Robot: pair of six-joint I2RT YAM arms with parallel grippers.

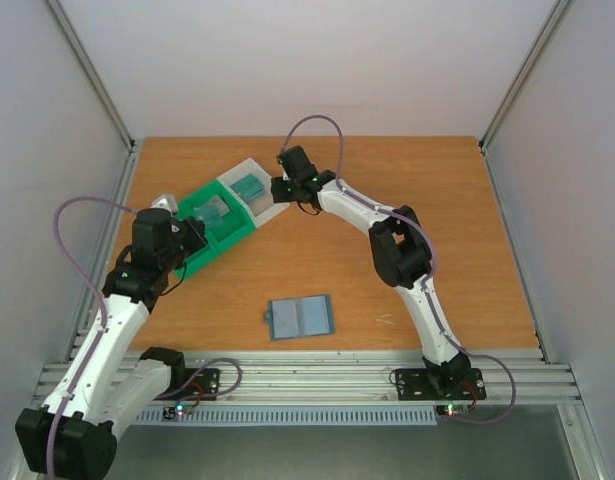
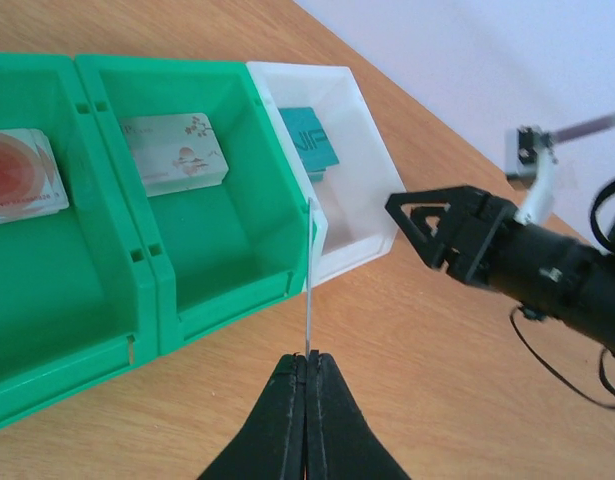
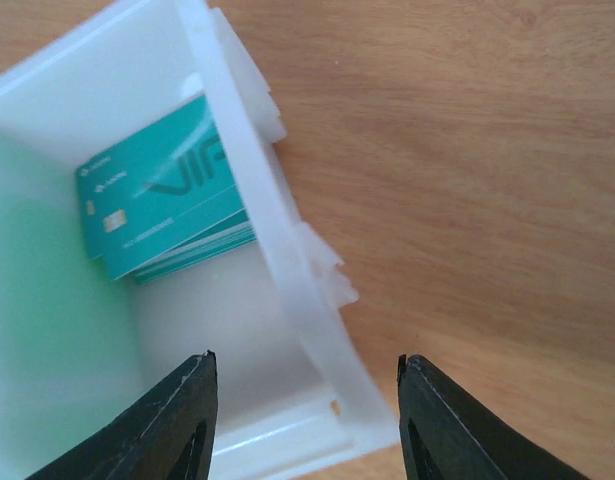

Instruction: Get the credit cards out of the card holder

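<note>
The blue-grey card holder (image 1: 300,317) lies open and flat on the table near the front edge, away from both grippers. My left gripper (image 1: 194,240) is shut on a thin card (image 2: 309,280), seen edge-on in the left wrist view, where the gripper (image 2: 307,358) holds it just in front of the green tray (image 2: 217,300). My right gripper (image 1: 280,188) is open and empty, and in its wrist view (image 3: 305,375) it hangs over the white bin's wall (image 3: 277,250). A stack of teal cards (image 3: 162,200) lies in that bin and also shows in the left wrist view (image 2: 309,140).
The green tray (image 1: 212,232) with the white bin (image 1: 259,190) stands at the back left of the wooden table. Its green compartments hold a pale flowered card (image 2: 174,152) and a reddish card (image 2: 17,178). The right arm reaches across the middle of the table.
</note>
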